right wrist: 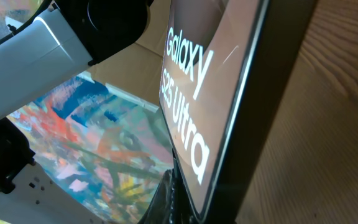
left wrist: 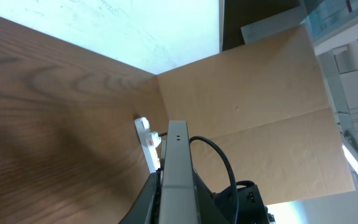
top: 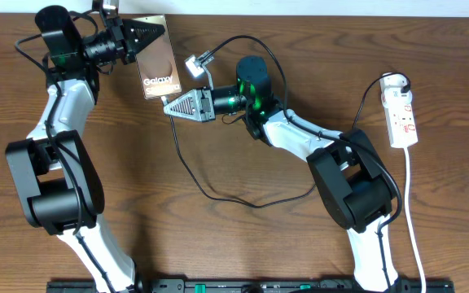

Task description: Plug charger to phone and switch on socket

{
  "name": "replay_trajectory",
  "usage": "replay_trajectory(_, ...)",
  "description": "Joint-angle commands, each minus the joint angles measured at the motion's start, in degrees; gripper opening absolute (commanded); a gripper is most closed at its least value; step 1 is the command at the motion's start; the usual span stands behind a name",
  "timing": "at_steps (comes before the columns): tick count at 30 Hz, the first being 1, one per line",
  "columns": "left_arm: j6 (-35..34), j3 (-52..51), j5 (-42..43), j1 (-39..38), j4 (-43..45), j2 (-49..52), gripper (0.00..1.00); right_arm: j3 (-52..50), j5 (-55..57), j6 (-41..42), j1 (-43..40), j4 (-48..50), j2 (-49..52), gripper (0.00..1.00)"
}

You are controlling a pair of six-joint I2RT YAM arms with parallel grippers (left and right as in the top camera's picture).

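The phone (top: 157,57), brown-black with white Galaxy lettering, is held tilted above the table at the back left. My left gripper (top: 145,37) is shut on its top edge; the phone's grey edge (left wrist: 178,162) runs between the jaws (left wrist: 174,190). My right gripper (top: 168,105) sits at the phone's lower right corner and is shut, but not on it; the lettered face (right wrist: 191,93) fills that view, with one finger (right wrist: 213,208) against it. The charger cable (top: 194,175) loops over the table, and its plug tip (top: 195,63) is held in my right gripper beside the phone. The socket strip (top: 402,114) lies at the far right.
The strip's white cord (top: 412,212) runs down the right side towards the front edge. The black cable (top: 259,41) also arcs behind the right arm. A cardboard wall (left wrist: 260,106) stands beyond the table.
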Motion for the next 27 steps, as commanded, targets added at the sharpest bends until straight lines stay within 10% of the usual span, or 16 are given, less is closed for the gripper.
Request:
replay_trajectory(1, -0.50, 0.55, 2.34, -0.33, 0.55, -1.09, 0.07, 0.24, 0.63, -0.17, -1.11, 0.20, 0.13, 0.01)
replay_trajectory(27, -0.52, 0.55, 2.45, -0.35, 0.55, -1.09, 0.07, 0.24, 4.55, 3.48, -1.31, 0.48, 0.13, 0.01)
